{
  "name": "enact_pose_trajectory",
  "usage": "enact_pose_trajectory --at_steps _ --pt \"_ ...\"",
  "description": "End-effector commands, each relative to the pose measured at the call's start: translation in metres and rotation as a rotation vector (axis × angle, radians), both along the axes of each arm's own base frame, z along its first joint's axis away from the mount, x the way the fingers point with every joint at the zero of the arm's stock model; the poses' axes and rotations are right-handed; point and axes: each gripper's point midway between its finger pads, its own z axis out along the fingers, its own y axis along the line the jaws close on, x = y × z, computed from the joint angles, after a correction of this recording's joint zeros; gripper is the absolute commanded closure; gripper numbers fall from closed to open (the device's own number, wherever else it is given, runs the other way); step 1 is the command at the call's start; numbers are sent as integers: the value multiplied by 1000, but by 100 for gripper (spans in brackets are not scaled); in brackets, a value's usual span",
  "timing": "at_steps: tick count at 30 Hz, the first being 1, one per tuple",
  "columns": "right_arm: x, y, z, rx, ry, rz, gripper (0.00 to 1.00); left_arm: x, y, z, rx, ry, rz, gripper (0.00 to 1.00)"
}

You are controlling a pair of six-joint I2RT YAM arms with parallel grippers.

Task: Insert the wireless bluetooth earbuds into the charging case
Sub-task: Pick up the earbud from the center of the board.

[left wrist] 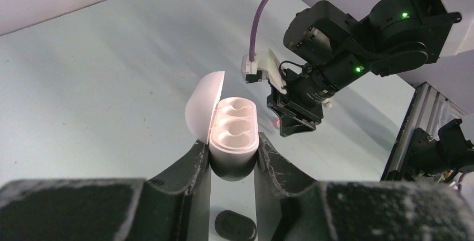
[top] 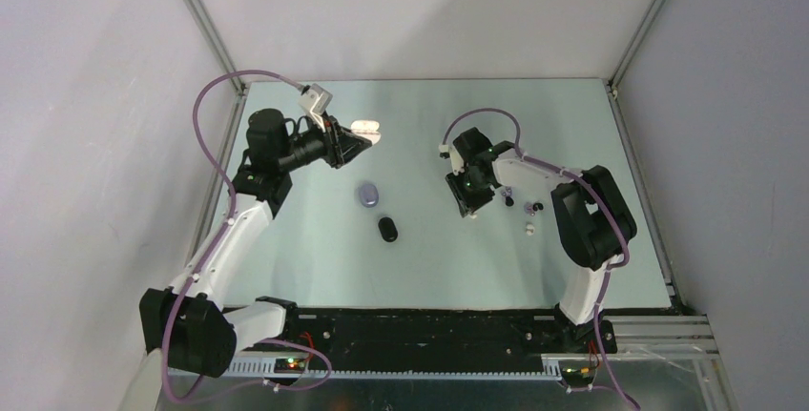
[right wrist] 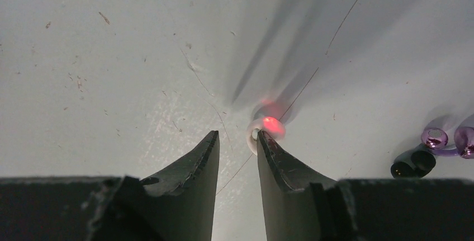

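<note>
Right fingers (right wrist: 193, 176) parted, empty; red-lit white earbud (right wrist: 262, 132) at one tip, outside gap. Left fingers (left wrist: 187, 176) clamp open charging case (left wrist: 235, 135). Only top view shows lavender case (top: 368, 195).

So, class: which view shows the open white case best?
Left wrist: the case is close, lid up, wells empty, in the left hand. Top view shows only a white speck; right wrist misses it.

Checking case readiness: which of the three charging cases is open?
The white case, held in the fingers of the left gripper, lid up. The lavender case and black case lie shut on the table.
</note>
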Motion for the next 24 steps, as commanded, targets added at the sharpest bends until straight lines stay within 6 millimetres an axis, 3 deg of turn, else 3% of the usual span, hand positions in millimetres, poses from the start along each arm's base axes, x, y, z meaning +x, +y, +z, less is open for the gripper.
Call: enact_pose_trajectory --at_steps 1,17,21,24 --pt "20 -3 4 -37 -73 -14 65 2 3 17 -8 -71 15 100" --pt "27 -15 7 -78 -116 -5 76 3 4 16 -9 -73 16 100" --pt "32 -22 9 -104 -140 -17 84 4 4 16 -9 -73 18 100" --pt "34 -26 18 -104 -160 -13 99 4 3 16 -8 -72 16 100"
